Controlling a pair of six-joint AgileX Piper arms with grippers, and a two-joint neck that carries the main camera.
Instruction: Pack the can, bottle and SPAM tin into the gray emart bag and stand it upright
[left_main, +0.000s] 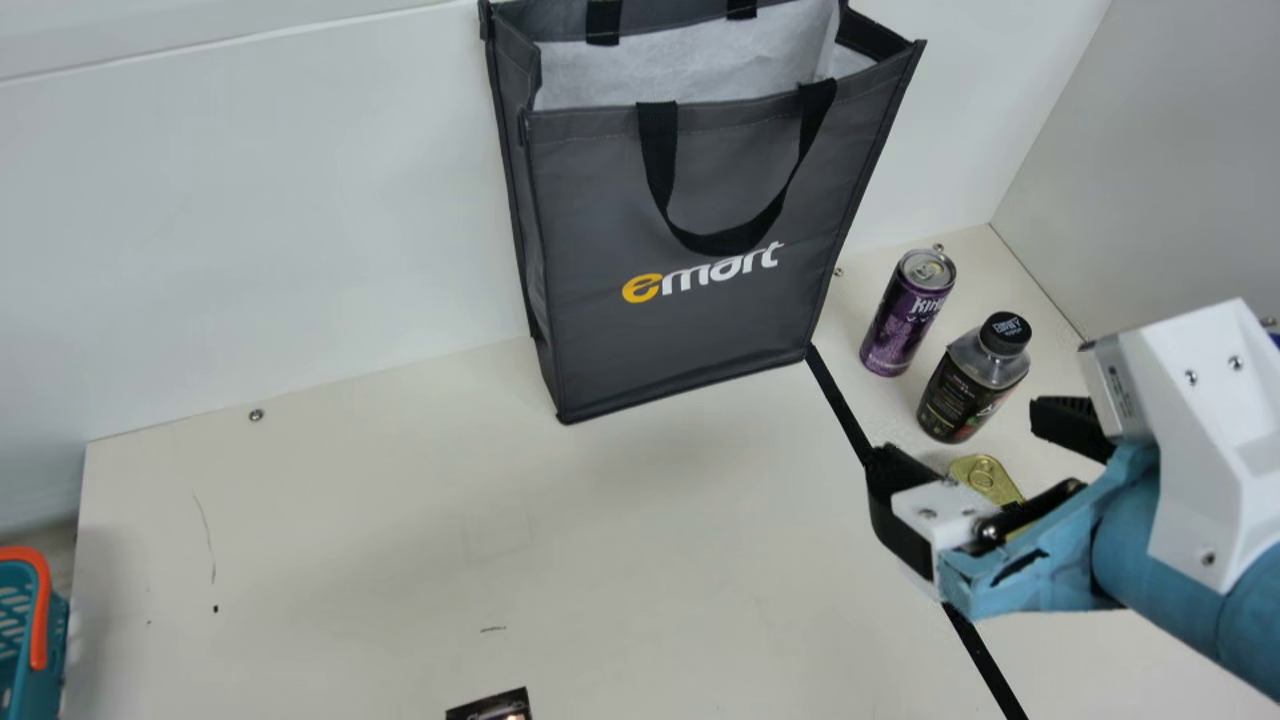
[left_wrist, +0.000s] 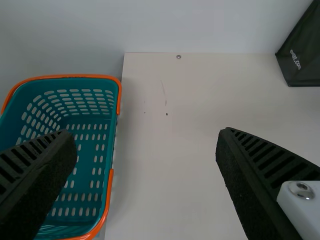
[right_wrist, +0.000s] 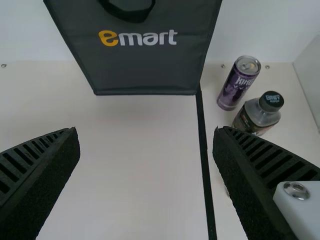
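On the bench (left_main: 380, 540) the gray bag (left_main: 690, 200) already stands upright at the upper centre of the main view, so what I judge left is the packing: bottle, can and tin are all outside it, toward the right of the frame. The bag is tall, its mouth open on a white lining, one black handle drooping over the front. A teal basket (left_wrist: 75, 76) sits at the lower left. The bottle (left_main: 973, 385) is dark-labelled, with a black cap and clear shoulders; the purple can (left_main: 907, 312) stands just above it in the frame, silver-topped. Lowest is the tin (left_main: 985, 475) — the SPAM, I take it — a gold pull-ring lid partly hidden by my right fingers (right_wrist: 50, 170). Those are spread and empty — so are my left fingers (left_wrist: 45, 170).
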